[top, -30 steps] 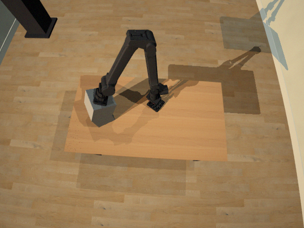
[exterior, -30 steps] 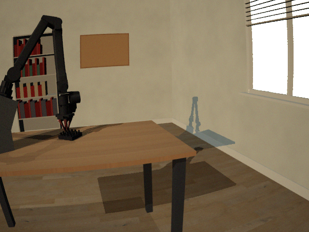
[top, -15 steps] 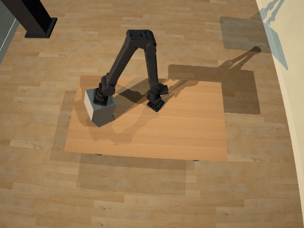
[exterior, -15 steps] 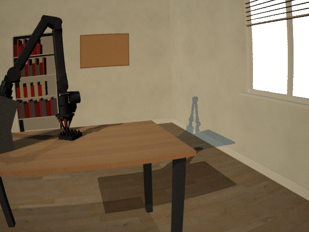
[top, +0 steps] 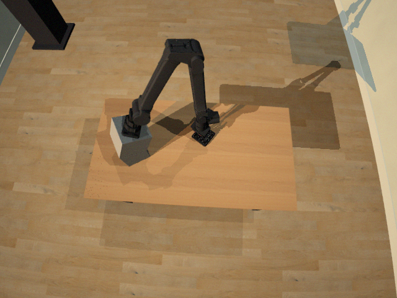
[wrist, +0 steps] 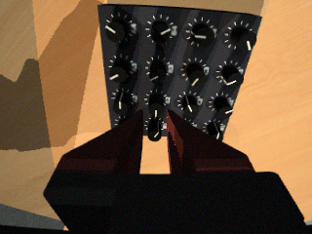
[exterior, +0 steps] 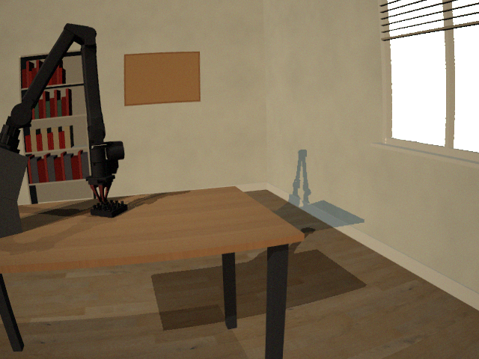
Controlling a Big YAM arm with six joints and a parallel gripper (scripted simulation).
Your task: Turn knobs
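From the top view, your table (top: 243, 160) (exterior: 162, 232) carries the arm (top: 155, 84) (exterior: 93, 84), mounted toward 10 o'clock; the knob box (top: 204, 139) (exterior: 108, 211) (wrist: 140, 51) sits just off centre, toward 1 o'clock. Your end effector (top: 202, 133) (exterior: 102, 201) (wrist: 155, 117) is released, fingers slightly parted above a knob (wrist: 154, 130) at the wrist view's 6 o'clock edge.

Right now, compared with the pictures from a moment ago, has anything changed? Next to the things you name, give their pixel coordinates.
Nothing visibly: the arm (top: 197, 89) (exterior: 93, 93), gripper (top: 202, 133) (exterior: 102, 201) (wrist: 155, 117) and knob box (top: 203, 144) (exterior: 109, 213) (wrist: 138, 53) look the same. Any slight knob turn is too small to tell.
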